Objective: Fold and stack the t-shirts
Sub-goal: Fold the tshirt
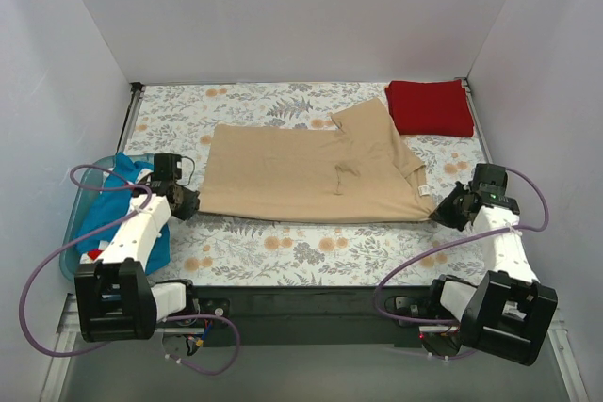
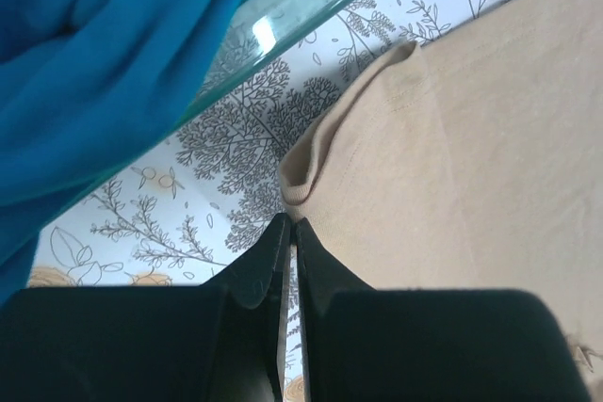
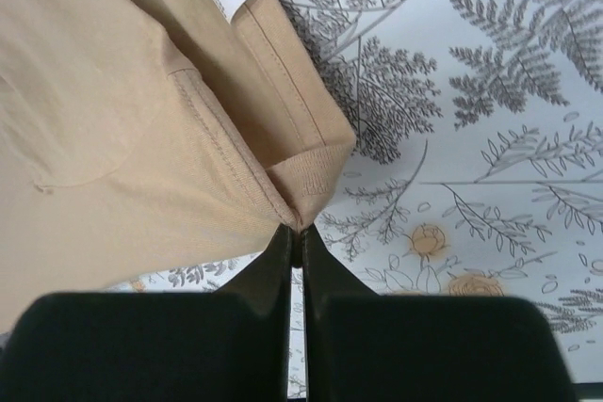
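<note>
Pinching the near left hem corner of the tan short-sleeved cloth t-shirt (image 1: 301, 171) with the left tool (image 1: 191, 202), tips pressed together; pinching its near right corner with the right tool (image 1: 441, 212) likewise. Observing it lying spread on the floral-clothed worktop (image 1: 283, 247), a folded dark red cloth t-shirt (image 1: 429, 107) at the far right corner, a teal blue cloth t-shirt (image 1: 118, 181) in the light blue plastic tub (image 1: 68, 242) at left.

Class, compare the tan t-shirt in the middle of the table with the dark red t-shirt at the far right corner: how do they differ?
The tan cloth t-shirt lies spread wide, partly folded; the dark red cloth t-shirt is a compact folded rectangle. The left gripper and right gripper pinch the tan shirt's near corners; nothing touches the red one. Both rest on the floral tablecloth.
</note>
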### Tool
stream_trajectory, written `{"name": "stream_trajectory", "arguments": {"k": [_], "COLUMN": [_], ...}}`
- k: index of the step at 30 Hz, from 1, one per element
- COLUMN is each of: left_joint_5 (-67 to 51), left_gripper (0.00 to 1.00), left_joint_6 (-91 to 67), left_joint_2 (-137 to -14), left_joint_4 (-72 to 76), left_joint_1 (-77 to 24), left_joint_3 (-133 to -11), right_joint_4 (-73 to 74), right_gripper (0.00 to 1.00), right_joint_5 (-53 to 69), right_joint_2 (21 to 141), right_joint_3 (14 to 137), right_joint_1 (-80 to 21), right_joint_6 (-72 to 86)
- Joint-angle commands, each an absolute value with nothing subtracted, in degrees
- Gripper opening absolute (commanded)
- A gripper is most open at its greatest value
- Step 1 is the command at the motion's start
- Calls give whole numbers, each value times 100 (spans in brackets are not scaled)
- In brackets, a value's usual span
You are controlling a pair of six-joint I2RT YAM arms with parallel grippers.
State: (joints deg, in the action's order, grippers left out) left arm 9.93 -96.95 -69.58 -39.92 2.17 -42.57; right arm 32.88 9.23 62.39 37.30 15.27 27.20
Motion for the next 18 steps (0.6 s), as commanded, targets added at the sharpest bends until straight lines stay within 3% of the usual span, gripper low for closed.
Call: {"name": "stream_trajectory", "arguments": {"k": [1,3,4,5,6,7,8,11,12,15,18], "left_joint_5": [1072,994,950,827,765,712,677,633,589,475,396], "left_gripper": [0,0,0,5,13,21,32,39,39,42,42], "left_joint_6": [-9878,-9888,-9888,-9853,-9800,-9765,-9678,-9370,-9265,-9098,-9044], "left_joint_2": [-6548,-6347,-6276,-6162,-6135,-6100,-6039,-5880,-5854,-6186,-6985], "left_joint_4": [-4314,-4359,-4359,-4359,-4368,-4394,-4447,-4351,-4220,-3667,-3446], "left_joint_1": [281,281,273,281,281,273,272,273,272,281,281], "left_joint_3": [-4157,-4052,-4017,-3973,-3964,-3999,-4043,-4341,-4472,-5114,-5756], "right_joint_4": [3831,4042,4095,4139,4166,4166,4157,3974,3799,2797,2496], "right_gripper": [1,2,8,29,41,62,71,82,95,98,98], "right_joint_5": [897,844,879,896,992,1045,1098,1685,1931,2444,1647], "right_joint_2": [5846,5635,5590,5520,5493,5476,5458,5589,5599,5686,6238], "right_joint_3": [3560,3533,3551,3559,3594,3630,3682,4138,4209,4446,5113], "right_joint_1": [1670,1749,1766,1767,1775,1775,1767,1758,1740,1347,371], "right_joint_6": [2769,2760,2742,2707,2655,2593,2497,2251,2172,2363,2347]}}
